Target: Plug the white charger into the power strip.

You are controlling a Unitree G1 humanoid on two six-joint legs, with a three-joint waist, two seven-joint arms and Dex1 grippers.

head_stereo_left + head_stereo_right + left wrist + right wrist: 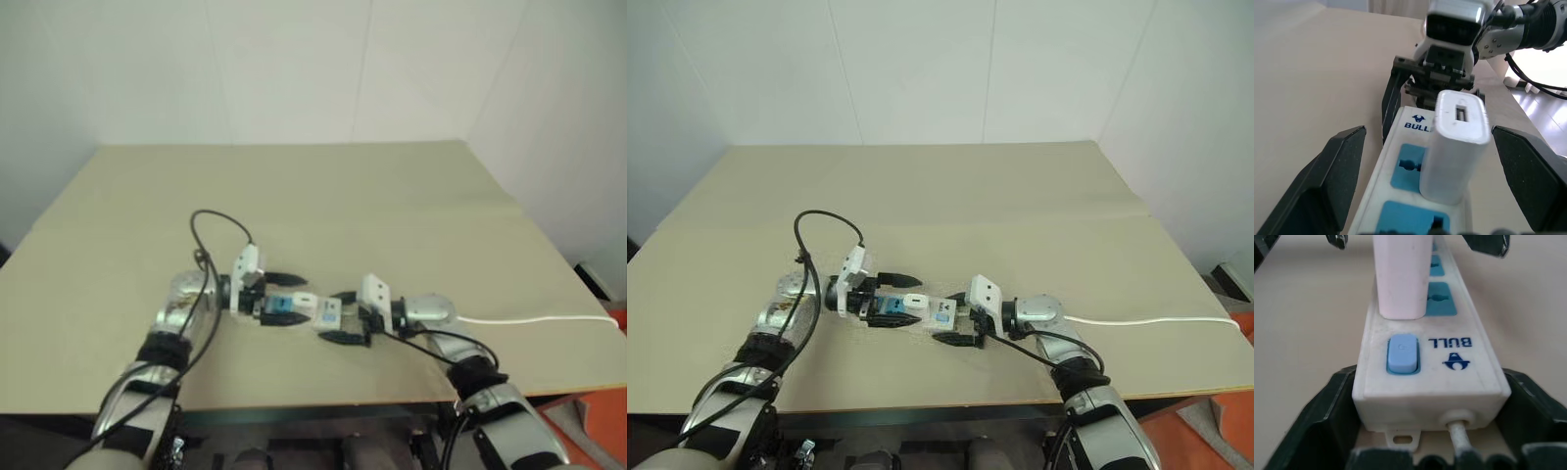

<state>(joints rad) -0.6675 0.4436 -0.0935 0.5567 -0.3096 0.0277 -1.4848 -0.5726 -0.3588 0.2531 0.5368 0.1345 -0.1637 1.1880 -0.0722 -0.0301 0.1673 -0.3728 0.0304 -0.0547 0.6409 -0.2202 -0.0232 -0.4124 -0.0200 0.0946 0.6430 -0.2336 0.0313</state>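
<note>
The power strip (pixel 1425 367) sits with its cable end between the right claw's opening fingers. The white charger (pixel 1454 147) stands upright in a socket, between the spread fingers of the left claw (pixel 1430 196), touching neither. Everything rests on the tan counter (pixel 392 196).

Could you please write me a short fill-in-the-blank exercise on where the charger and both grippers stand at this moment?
1. The white charger stands upright in the ____.
2. The right gripper is opening around the strip's ____ end.
3. The left gripper is ____, its fingers apart from the charger.
4. The strip's switch is coloured ____.

Missing words: power strip; cable; open; blue
</note>
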